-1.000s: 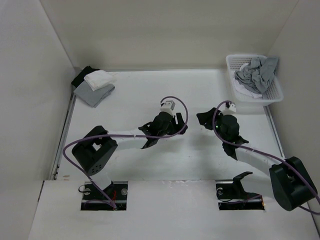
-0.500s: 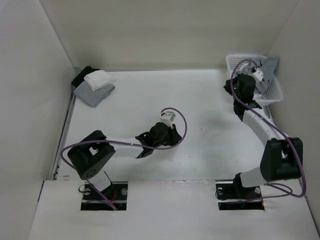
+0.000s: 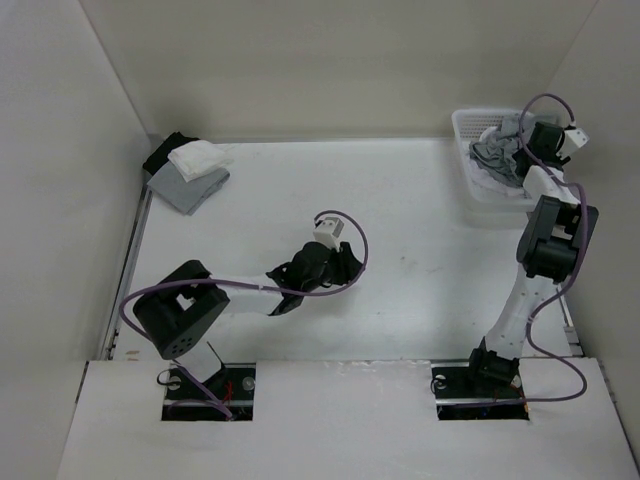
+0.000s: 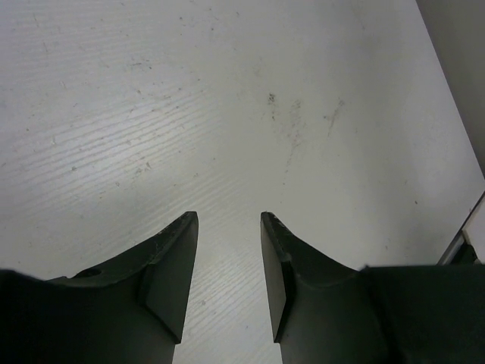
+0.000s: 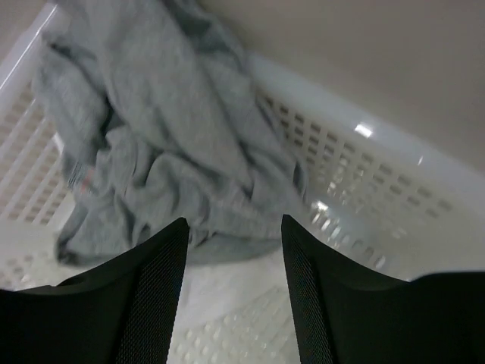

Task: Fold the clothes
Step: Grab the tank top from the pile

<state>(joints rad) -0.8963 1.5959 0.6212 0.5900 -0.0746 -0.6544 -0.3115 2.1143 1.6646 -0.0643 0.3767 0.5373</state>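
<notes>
The clothes, a crumpled grey T-shirt [image 3: 497, 152], lie in the white basket [image 3: 470, 125] at the back right. My right gripper [image 3: 520, 150] reaches over the basket from its right side. In the right wrist view the gripper [image 5: 235, 224] is open just above the shirt [image 5: 167, 129], with nothing between its fingers [image 5: 155, 280]; the basket's perforated wall [image 5: 379, 189] is behind. My left gripper [image 3: 347, 262] hovers low over the middle of the table. In the left wrist view it [image 4: 229, 216] is open over bare table [image 4: 227, 98].
A small stack of black, white and grey cloths [image 3: 188, 170] sits in the back left corner. White walls close in the table on the left, back and right. The right arm stands stretched up along the right wall.
The right arm has swung from mid-table to the basket at the back right, now over the grey shirt. The left gripper has drifted slightly nearer and left.
</notes>
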